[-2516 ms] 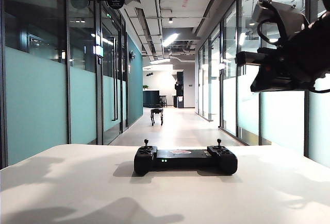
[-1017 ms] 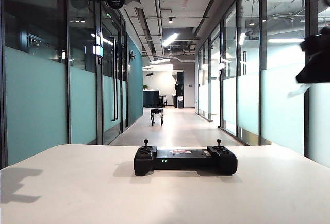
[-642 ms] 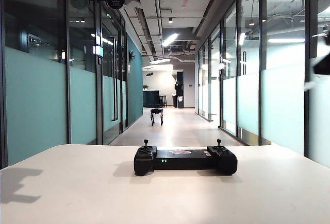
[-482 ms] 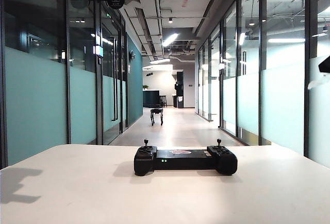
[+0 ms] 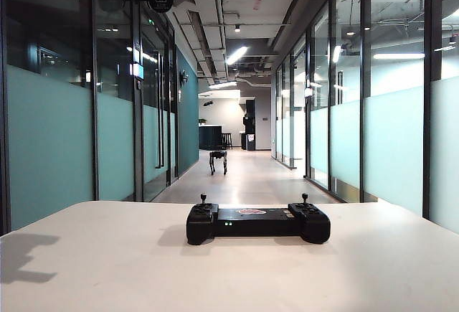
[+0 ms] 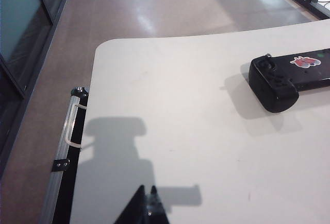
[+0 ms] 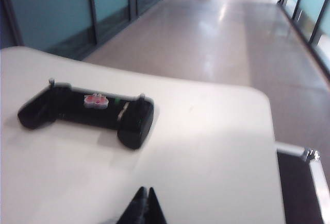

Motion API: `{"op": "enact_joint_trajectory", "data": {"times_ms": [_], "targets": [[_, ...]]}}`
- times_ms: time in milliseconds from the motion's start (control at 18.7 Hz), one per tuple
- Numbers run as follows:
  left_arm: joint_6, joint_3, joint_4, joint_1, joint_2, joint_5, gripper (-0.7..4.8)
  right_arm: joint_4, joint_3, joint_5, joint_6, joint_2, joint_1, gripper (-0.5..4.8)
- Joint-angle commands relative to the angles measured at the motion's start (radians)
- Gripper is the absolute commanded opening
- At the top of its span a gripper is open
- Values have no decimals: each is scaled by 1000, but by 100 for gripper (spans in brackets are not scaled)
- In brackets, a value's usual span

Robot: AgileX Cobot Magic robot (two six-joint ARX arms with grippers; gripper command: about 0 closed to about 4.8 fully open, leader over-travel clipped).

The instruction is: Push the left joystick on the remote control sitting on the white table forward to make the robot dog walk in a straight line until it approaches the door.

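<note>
The black remote control (image 5: 258, 223) lies across the middle of the white table (image 5: 229, 276), green lights lit. Its left joystick (image 5: 203, 199) stands upright with nothing touching it. The left wrist view shows that end of the remote control (image 6: 281, 82) with the left joystick (image 6: 267, 56). The right wrist view has the whole remote control (image 7: 87, 112). Far down the corridor stands the robot dog (image 5: 218, 160). My left gripper (image 6: 147, 188) is shut above the table's left corner. My right gripper (image 7: 144, 189) is shut above the table's right part. Neither shows in the exterior view. Which door is meant I cannot tell.
Frosted glass walls (image 5: 50, 140) line both sides of the corridor. A black frame with silver handles hangs off the table's left side (image 6: 69, 147) and its right side (image 7: 304, 157). The left arm's shadow (image 6: 121, 147) lies on the tabletop.
The right arm has drawn back out of the exterior view past its right edge. The remote control and the robot dog stay where they were.
</note>
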Motion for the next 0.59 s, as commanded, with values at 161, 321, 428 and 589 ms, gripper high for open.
{"op": "enact_joint_trajectory", "data": {"times_ms": [161,321,428,589], "targets": [[-3,3,12,0,0,-2,-5,-96,-9,-80,-2,-112,-99,-6],[-3,3,12,0,0,-2,-5,-117,-9,-111,2,-160,-166,-6],[-3,3,12,0,0,-2,-5,-117,-9,-111,2,-190,-196,-6],[-3,3,11,0,0,-2,-5,-108,-9,-111,2,-209,-229,-6]]}}
